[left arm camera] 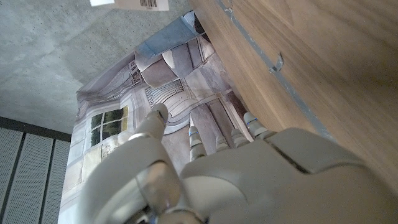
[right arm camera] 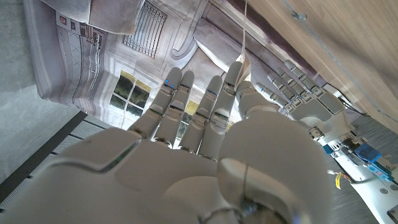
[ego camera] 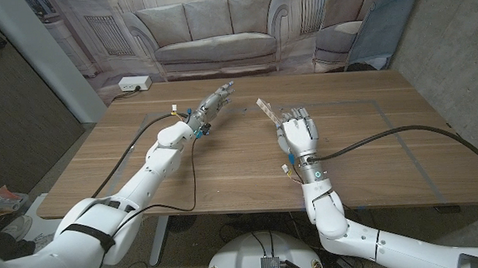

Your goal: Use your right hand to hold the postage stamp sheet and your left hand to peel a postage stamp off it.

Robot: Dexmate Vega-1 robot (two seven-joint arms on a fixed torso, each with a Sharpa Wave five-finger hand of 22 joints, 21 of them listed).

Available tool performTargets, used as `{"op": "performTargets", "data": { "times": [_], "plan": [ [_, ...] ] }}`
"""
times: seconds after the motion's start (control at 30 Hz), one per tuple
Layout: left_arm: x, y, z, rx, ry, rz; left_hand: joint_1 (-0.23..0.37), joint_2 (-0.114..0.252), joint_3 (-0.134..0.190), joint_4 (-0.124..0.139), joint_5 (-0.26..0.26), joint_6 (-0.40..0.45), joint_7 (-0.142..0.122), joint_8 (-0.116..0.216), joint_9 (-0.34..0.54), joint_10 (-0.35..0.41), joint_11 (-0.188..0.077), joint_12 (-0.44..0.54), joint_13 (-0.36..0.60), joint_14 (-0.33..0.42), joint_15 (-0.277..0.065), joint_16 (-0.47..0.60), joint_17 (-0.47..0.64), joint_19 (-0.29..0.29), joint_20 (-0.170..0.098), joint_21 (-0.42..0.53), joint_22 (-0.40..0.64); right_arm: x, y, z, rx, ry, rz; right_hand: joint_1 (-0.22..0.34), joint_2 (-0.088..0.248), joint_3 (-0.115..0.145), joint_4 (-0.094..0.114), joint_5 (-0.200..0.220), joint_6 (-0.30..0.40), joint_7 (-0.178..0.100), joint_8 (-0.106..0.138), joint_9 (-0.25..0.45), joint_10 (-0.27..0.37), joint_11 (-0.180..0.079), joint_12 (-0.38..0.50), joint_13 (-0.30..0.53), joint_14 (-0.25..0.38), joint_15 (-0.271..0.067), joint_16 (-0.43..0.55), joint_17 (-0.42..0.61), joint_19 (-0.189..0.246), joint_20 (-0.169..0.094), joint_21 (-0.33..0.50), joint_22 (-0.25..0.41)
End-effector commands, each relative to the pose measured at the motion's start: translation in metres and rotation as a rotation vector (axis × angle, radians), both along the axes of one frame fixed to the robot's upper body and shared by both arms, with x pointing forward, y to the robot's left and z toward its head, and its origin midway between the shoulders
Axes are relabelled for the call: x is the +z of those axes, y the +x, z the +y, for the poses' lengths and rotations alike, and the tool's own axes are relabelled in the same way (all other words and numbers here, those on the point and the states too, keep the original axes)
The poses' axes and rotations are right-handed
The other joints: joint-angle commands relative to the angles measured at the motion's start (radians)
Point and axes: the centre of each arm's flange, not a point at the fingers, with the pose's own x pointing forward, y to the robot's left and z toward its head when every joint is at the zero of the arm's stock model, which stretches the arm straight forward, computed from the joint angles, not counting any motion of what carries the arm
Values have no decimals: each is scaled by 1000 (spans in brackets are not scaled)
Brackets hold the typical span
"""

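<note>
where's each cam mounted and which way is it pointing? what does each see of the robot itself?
Head view: on the robot's head, looking down the wooden table toward a sofa backdrop; both arms, the left hand and the right hand pinching the stamp sheet.
Left wrist view: on the left wrist, along the left hand's palm, fingers toward the backdrop, table edge alongside.
Right wrist view: on the right wrist, behind the right hand; sheet edge-on; the left hand beyond.
Shared: all show backdrop and table.

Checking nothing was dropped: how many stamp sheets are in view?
1. The stamp sheet is held up by the right hand, above the table middle. The left hand is apart from it. Any peeled stamp would be too small to tell.
</note>
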Motion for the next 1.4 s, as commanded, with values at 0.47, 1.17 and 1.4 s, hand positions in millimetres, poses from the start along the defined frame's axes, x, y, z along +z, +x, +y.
{"op": "performTargets", "data": {
  "times": [0.47, 1.17, 1.4],
  "plan": [
    [31, -14, -15, 36, 220, -152, 290, -86, 17, -21, -4, 255, 1, 92, 27, 48, 20, 8, 5, -27, 60, 2, 3, 3, 65, -29, 2, -4, -9, 11, 56, -2, -126, 21, 2, -2, 5, 10, 16, 4, 2, 1, 16, -3, -4, 4, 19, -174, -2, 2, 8, -89, 13, 6],
    [47, -29, -39, 52, 360, -259, 456, -226, -69, -8, 25, 401, 16, 169, 61, 107, -18, 10, 6, 24, 43, 7, 2, 105, 53, -27, 1, -3, -7, 11, 63, -7, -120, 27, -1, -7, 9, 14, 18, 5, -1, 0, 20, -3, -11, 5, 25, -174, -10, 1, 5, -90, 21, 7],
    [47, -31, -40, 78, 342, -281, 498, -237, -92, 0, 24, 478, 45, 226, 90, 118, -26, 8, 8, 24, 35, 3, 2, 112, 44, -37, 0, -3, -7, 12, 65, -8, -117, 28, -2, -8, 10, 14, 19, 5, -1, 0, 21, -3, -13, 5, 26, -173, -12, 1, 4, -89, 23, 7]
  ]
}}
